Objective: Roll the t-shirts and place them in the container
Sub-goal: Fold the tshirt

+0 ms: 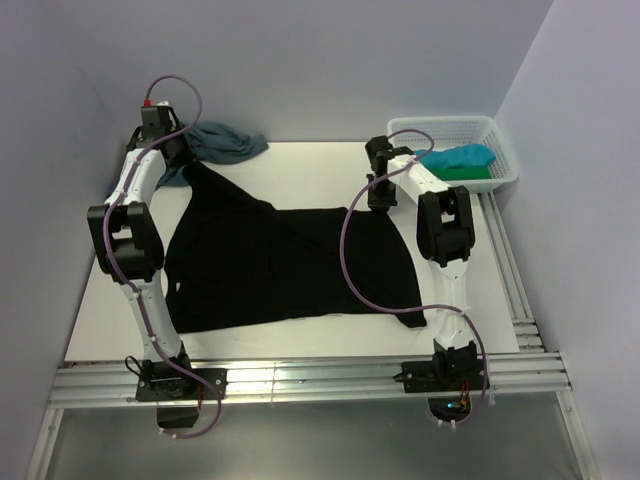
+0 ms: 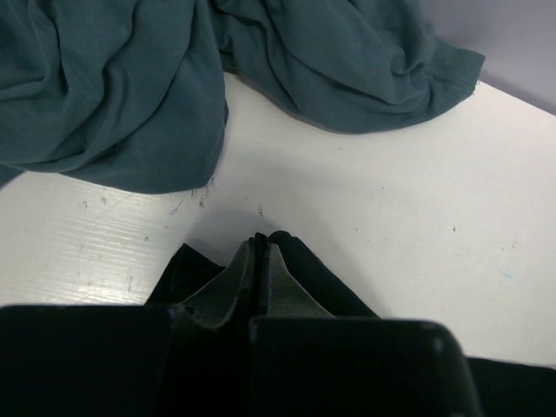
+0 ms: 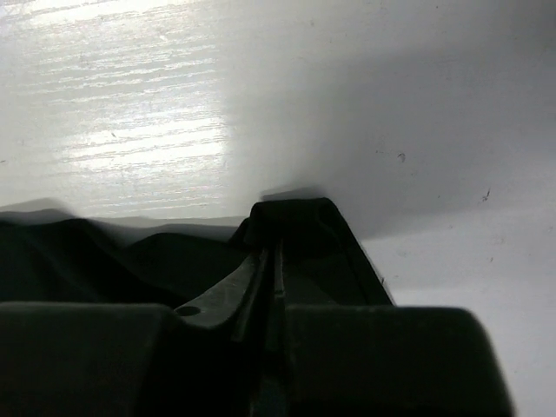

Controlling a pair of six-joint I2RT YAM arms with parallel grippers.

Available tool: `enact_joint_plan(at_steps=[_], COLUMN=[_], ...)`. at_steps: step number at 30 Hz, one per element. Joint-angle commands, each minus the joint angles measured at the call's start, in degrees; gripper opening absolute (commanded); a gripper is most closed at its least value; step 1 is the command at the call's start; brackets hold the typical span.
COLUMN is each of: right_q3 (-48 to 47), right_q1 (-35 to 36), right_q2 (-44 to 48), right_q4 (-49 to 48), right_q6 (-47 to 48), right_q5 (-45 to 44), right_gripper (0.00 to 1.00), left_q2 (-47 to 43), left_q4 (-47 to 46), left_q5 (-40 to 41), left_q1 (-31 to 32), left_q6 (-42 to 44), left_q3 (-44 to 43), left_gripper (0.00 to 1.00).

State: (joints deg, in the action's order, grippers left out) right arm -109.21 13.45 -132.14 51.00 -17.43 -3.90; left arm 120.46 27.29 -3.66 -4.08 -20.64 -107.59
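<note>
A large black t-shirt (image 1: 290, 265) lies spread across the white table (image 1: 300, 170). My left gripper (image 1: 188, 168) is shut on its far left corner; in the left wrist view the jaws (image 2: 259, 245) pinch black cloth (image 2: 317, 271) well above the table. My right gripper (image 1: 381, 200) holds the shirt's far right corner, and the right wrist view shows its jaws (image 3: 280, 233) shut with black cloth (image 3: 87, 252) folded over the tips. A crumpled dusty-blue t-shirt (image 1: 228, 143) (image 2: 130, 78) lies just beyond the left gripper. The turquoise t-shirt (image 1: 460, 157) and the green t-shirt (image 1: 472, 173) sit in the basket.
A white mesh basket (image 1: 505, 150) stands at the far right corner of the table, close behind the right arm. Grey walls enclose the table on the left, back and right. Metal rails (image 1: 300, 380) run along the near edge between the arm bases.
</note>
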Motion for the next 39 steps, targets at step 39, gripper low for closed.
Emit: enact_joint_plan(at_steps=[39], right_q3=[11.82], right_q1=[-8.71], right_q2=[14.27], right_q4=[-16.99], right_q6=[-14.38], right_q5=[-4.8], right_gripper=[0.0], left_q2=[-16.31], left_q4=[-2.24], left_q5=[-1.43], left_q1=[2.05], left_q6=[-2.82], left_q3=[14.06], left_gripper=[0.0])
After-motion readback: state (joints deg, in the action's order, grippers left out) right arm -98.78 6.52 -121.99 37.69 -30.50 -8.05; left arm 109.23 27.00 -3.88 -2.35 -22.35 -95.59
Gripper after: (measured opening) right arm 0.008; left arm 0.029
